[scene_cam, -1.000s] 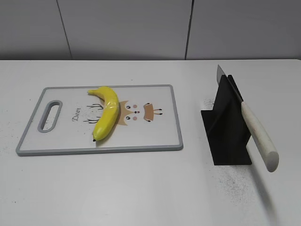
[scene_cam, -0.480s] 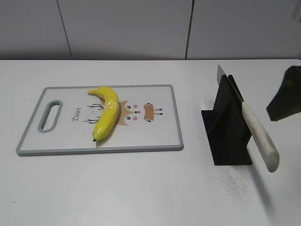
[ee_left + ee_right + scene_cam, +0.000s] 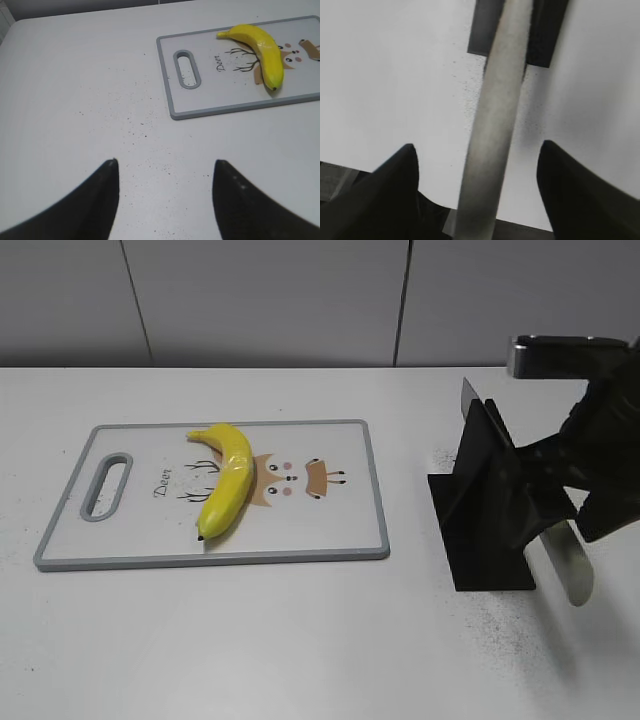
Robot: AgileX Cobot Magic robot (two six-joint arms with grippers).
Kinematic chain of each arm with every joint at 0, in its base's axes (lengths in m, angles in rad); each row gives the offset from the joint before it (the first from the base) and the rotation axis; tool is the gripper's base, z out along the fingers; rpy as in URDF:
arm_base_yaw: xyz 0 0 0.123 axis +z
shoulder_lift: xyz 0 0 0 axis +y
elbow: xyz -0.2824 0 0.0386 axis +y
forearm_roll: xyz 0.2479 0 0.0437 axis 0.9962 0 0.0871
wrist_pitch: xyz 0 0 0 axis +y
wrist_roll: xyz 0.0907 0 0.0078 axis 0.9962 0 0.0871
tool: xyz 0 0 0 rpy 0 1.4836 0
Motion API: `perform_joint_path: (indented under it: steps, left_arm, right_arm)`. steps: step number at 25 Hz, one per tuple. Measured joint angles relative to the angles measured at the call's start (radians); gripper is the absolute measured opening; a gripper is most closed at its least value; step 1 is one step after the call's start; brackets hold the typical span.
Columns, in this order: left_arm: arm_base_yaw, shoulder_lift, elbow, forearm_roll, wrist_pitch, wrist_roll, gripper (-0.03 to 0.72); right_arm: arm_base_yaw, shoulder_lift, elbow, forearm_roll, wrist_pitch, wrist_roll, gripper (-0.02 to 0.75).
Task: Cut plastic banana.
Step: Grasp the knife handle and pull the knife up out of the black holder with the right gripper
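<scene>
The plastic banana (image 3: 225, 480) lies on the white cutting board (image 3: 210, 558) left of centre; it also shows in the left wrist view (image 3: 262, 47) on the board (image 3: 200, 107). A knife with a pale handle (image 3: 568, 570) rests slanted in a black stand (image 3: 485, 510). My right gripper (image 3: 565, 505) is open and straddles the handle (image 3: 495, 125), with a gap on both sides of it (image 3: 477, 145). My left gripper (image 3: 165, 161) is open and empty above bare table, in front of the board's left end; it is out of the exterior view.
The board has a grey rim and a handle slot (image 3: 106, 485) at its left end. The stand's base (image 3: 545, 30) shows at the top of the right wrist view. The white table (image 3: 300, 640) is speckled with dark dust. A grey wall stands behind.
My right arm came in from the right edge and moved down and left over the knife handle, now covering its upper part. The banana, board and knife have not moved.
</scene>
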Motion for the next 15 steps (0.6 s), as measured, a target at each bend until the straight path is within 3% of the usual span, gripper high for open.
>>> perform_joint_path:
  steps: [6, 10, 15]
  left_arm:
    - [0.000, 0.000, 0.000, 0.000, 0.000, 0.000, 0.555]
    - [0.000, 0.000, 0.000, 0.001, 0.000, 0.000, 0.555]
    - [0.000, 0.000, 0.000, 0.001, 0.000, 0.000, 0.555]
  right_arm:
    - [0.000, 0.065, 0.000, -0.030, -0.022, 0.047, 0.429]
    - [0.000, 0.066, 0.000, -0.013, -0.024, 0.058, 0.164]
    - [-0.002, 0.062, 0.000, 0.009, -0.022, 0.070, 0.170]
